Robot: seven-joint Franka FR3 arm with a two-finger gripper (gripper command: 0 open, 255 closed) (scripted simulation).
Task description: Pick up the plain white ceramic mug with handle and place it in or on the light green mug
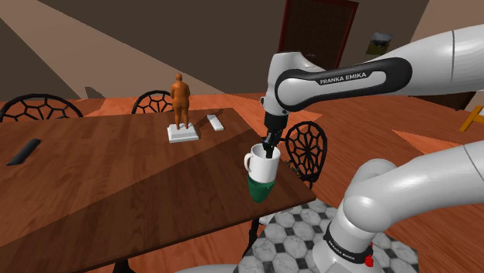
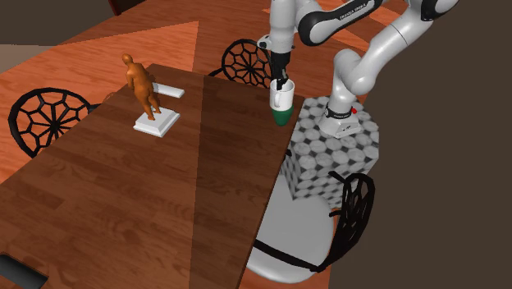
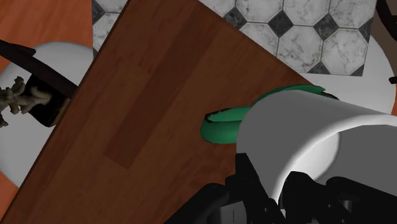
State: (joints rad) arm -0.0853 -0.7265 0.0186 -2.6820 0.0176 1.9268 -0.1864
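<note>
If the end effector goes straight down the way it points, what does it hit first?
The green mug right beneath the end effector: the white mug it clasps sits at or in its mouth. Gap unclear.

Saw a white mug, a green mug, a dark brown wood-grain table, an orange-brown figurine on a white base, black web-patterned chairs, a stand tiled in grey-white marble octagons with black diamonds, a black gripper on a white arm
</note>
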